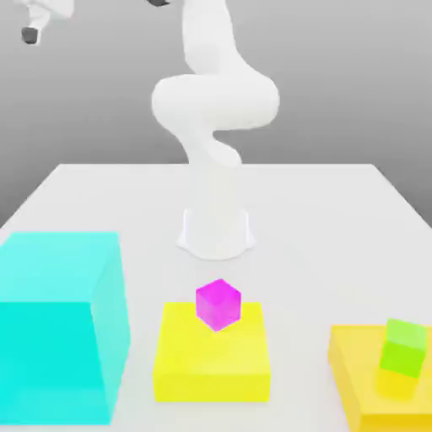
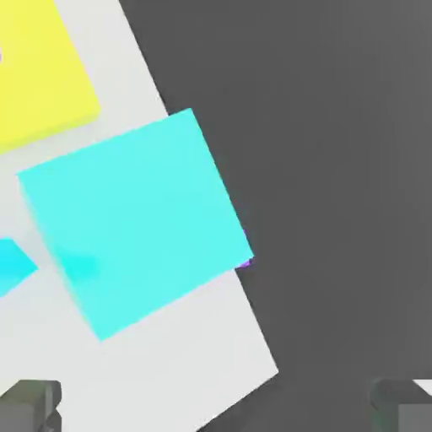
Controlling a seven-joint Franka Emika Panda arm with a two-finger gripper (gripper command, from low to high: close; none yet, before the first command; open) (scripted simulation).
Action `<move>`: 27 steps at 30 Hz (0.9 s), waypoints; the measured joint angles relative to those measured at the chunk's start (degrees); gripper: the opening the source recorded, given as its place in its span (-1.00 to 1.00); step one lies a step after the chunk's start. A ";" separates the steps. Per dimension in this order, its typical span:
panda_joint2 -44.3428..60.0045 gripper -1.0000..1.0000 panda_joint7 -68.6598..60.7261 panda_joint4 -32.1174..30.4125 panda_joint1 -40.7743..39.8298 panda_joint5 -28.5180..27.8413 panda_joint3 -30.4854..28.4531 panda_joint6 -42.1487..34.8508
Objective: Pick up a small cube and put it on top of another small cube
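A small cyan cube [image 2: 13, 267] lies on the white table beside the huge cyan block [image 2: 135, 224], partly cut off by the hand view's edge. My gripper [image 2: 216, 409] hangs high above that block near the table's edge, its two dark fingertips [image 2: 30, 405] far apart with nothing between them. In the exterior view the gripper [image 1: 31, 35] is up in the top left corner, well above the huge cyan block [image 1: 59, 325]. A thin purple sliver [image 2: 245, 263] peeks out at the big block's edge; I cannot tell what it is.
A magenta cube [image 1: 218, 304] rests on a yellow slab [image 1: 213, 359] at the front middle. A green cube [image 1: 402, 348] sits on another yellow block [image 1: 363, 380] at the exterior view's right. The arm's white base [image 1: 215, 232] stands mid-table.
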 joint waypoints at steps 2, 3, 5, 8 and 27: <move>-0.29 0.00 -5.27 -0.66 0.51 -1.85 -2.30 -0.47; -0.41 0.00 -7.90 -0.99 0.77 -2.78 -3.45 -0.69; -0.65 0.00 -13.15 -1.65 1.32 -4.64 -5.77 -1.11; -0.92 0.00 -21.01 -2.65 2.17 -7.45 -9.27 -1.68; 0.35 0.00 -71.11 -14.45 16.21 -31.41 -38.49 6.59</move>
